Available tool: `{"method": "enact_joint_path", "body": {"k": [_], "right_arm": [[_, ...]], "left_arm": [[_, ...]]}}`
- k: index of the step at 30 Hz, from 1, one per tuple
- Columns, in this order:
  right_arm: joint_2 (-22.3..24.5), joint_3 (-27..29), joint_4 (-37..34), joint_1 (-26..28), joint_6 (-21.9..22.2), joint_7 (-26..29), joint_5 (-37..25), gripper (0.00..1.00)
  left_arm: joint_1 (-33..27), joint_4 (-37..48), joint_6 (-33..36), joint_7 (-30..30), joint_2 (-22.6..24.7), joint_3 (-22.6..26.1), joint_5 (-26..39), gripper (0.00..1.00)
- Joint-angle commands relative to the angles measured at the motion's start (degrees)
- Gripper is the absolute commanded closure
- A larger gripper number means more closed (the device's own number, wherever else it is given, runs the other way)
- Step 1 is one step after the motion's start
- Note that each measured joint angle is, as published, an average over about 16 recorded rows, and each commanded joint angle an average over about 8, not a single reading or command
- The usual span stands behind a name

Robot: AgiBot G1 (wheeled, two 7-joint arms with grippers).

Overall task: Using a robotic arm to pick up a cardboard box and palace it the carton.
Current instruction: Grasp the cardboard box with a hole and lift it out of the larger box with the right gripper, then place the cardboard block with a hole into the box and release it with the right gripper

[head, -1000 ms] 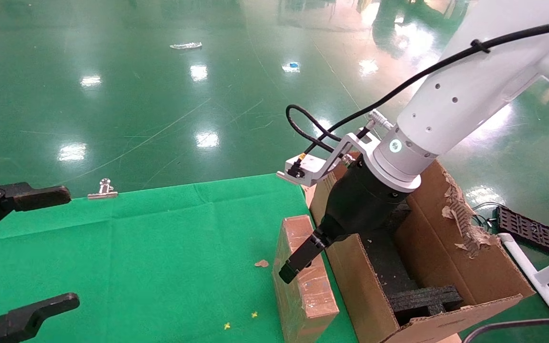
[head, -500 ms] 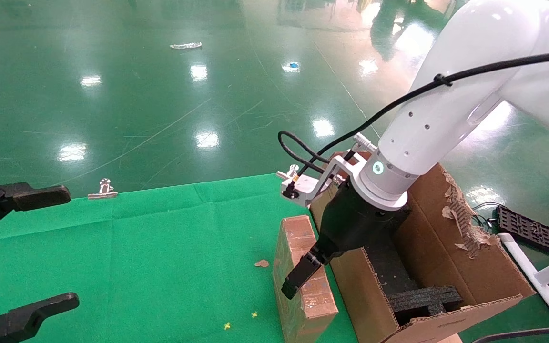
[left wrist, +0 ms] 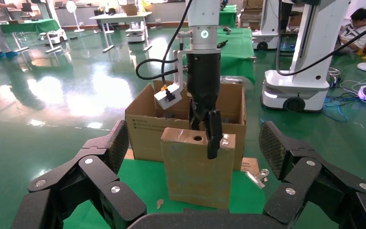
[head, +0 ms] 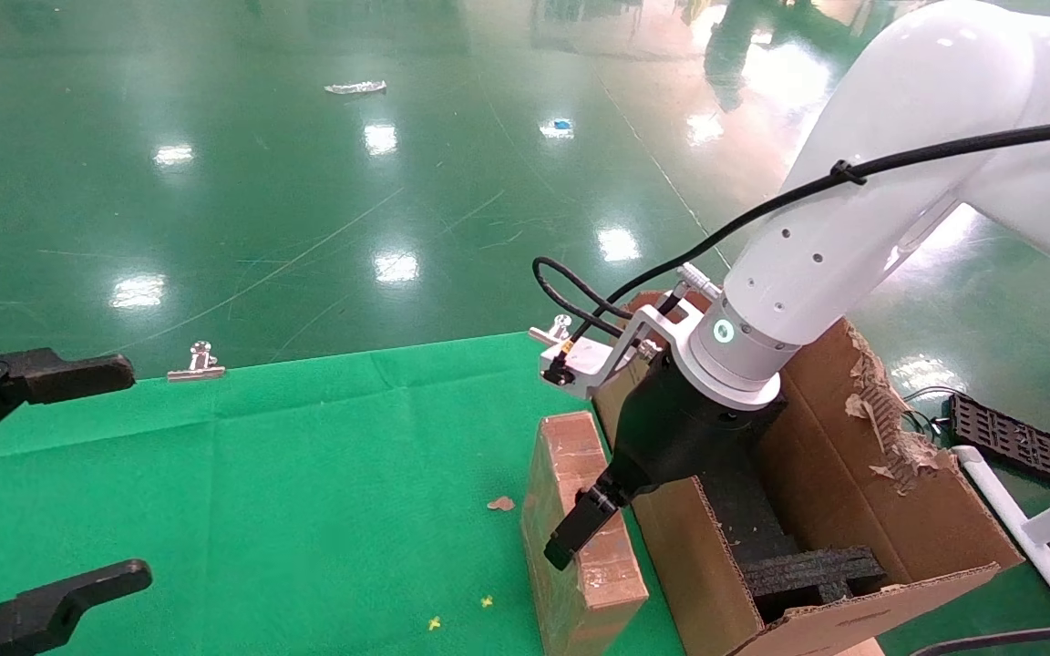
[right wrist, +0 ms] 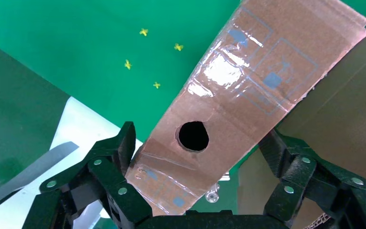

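Now note cardboard box (head: pixel 580 528): slim, brown, tape-glossy, round hole in top edge, standing on edge beside carton (head: pixel 853 510), long axis 12-to-6. Your right gripper (head: pixel 571 538) straddles it, jaws wide; left gripper (head: pixel 42 474) parked at 9, open.

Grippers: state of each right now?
Left gripper: open, empty, parked over the green cloth.
Right gripper: open, fingers straddling the cardboard box beside the carton, not clamped.
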Motion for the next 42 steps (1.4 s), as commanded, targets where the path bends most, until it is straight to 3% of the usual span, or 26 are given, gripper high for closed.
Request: {"method": "enact_joint_path", "body": {"k": [1, 6, 12, 23, 32, 42], "right_arm": [[0.12, -0.08, 0.33, 0.02, 0.11, 0.23, -0.21, 1.00], [0.31, -0.26, 0.74, -0.08, 0.22, 0.42, -0.53, 1.00], [0.72, -0.46, 0.91, -0.13, 0.19, 0.51, -0.80, 1.00], [3.36, 1.04, 2.06, 1.38, 1.88, -2.04, -0.56, 1.00], [13.62, 8.51, 1.04, 9.17, 6.94, -15.24, 1.71, 1.00], [21.15, 11.30, -10.09, 17.09, 6.62, -24.17, -3.14, 1.00]], "left_arm": [[0.00, 0.00, 0.00, 0.00, 0.00, 0.01, -0.01, 0.69], [-0.01, 0.00, -0.01, 0.01, -0.01, 0.03, -0.02, 0.88], [-0.01, 0.00, -0.02, 0.02, -0.02, 0.05, -0.03, 0.98], [-0.02, 0.00, -0.04, 0.04, -0.04, 0.09, -0.06, 1.00], [-0.03, 0.00, -0.05, 0.06, -0.05, 0.12, -0.08, 1.00], [-0.03, 0.00, -0.07, 0.08, -0.06, 0.16, -0.11, 1.00]]}}
